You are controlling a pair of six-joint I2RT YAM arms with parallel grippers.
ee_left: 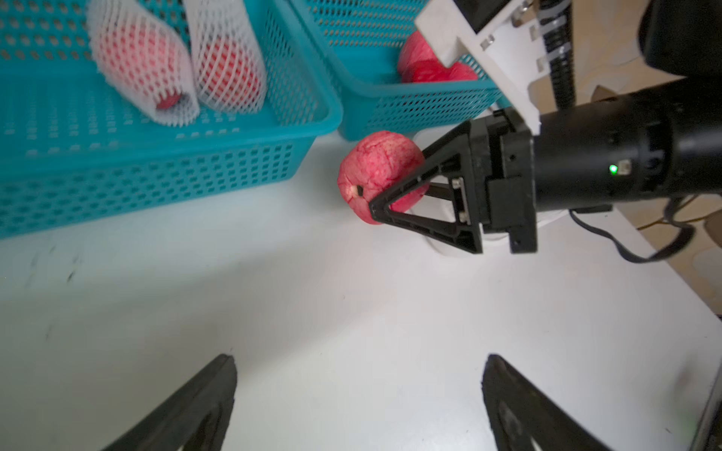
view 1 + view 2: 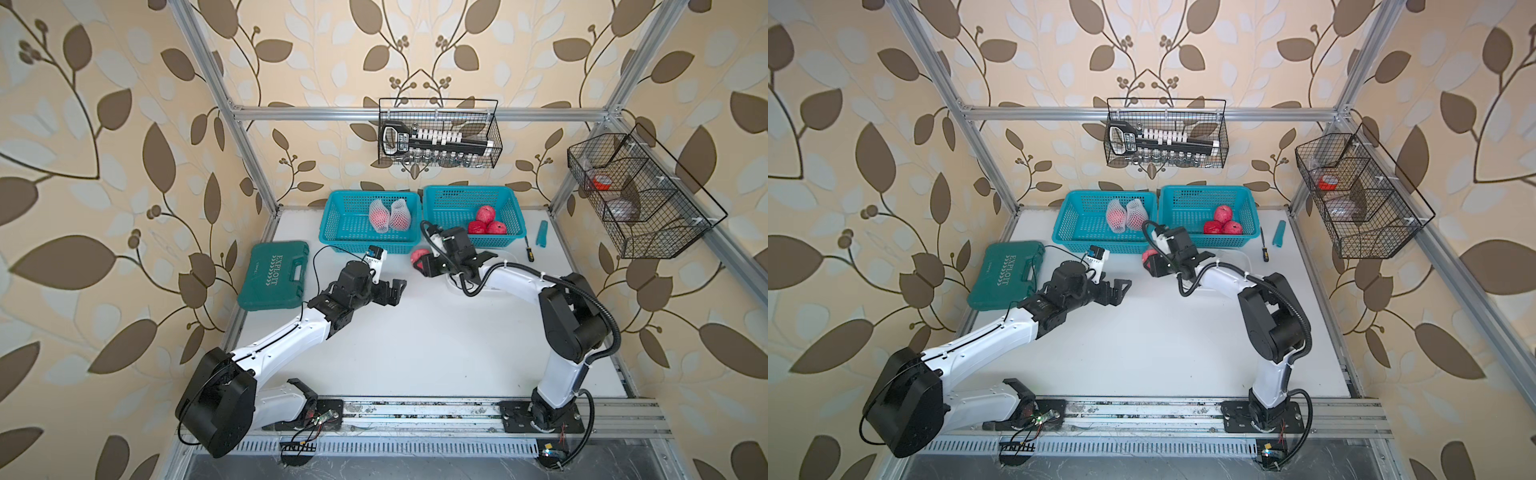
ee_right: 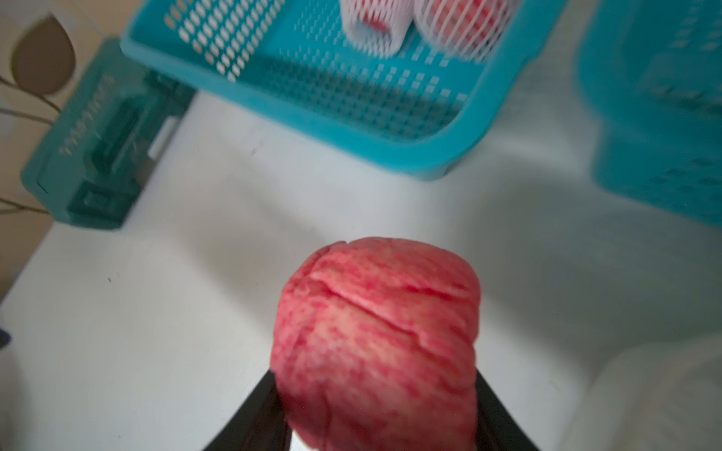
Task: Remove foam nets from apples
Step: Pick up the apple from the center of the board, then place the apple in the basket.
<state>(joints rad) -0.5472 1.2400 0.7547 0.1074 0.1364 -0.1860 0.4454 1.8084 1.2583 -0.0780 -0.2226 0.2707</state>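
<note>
Foam nets (image 2: 400, 212) cover 2 apples (image 2: 379, 218). They lie side by side & touching inside the left teal basket (image 2: 365, 240), in its right half. Red shows thru the white mesh, and in the left wrist view one net's open end shows bare red skin.

R tool (image 2: 420, 262) is clenched on a bare apple (image 2: 417, 255) w/ no net on it, just off the left basket's near right corner, outside its wall. In the right wrist view the black fingers (image 3: 258, 421) press on either side of the fruit; its skin is blotchy red-pink w/ creases. Can't tell whether the apple clears the desk (image 2: 415, 353).

L tool (image 2: 395, 293) is released, jaws wide apart w/ nothing btwn them. It hangs over bare desk in front of the left basket's right end, near the held apple but apart from it.

3 unwrapped apples (image 2: 485, 216) sit bunched & touching in a 2nd teal basket (image 2: 469, 198), which stands right beside the left basket on its right, the walls almost meeting.

Green EXPLOIT tool case (image 2: 274, 274) lies shut on the desk off the left basket's near left corner. A screwdriver (image 2: 528, 249) & a small teal item (image 2: 542, 234), too small to ID, lie well right of the left basket, beyond the 2nd one.
</note>
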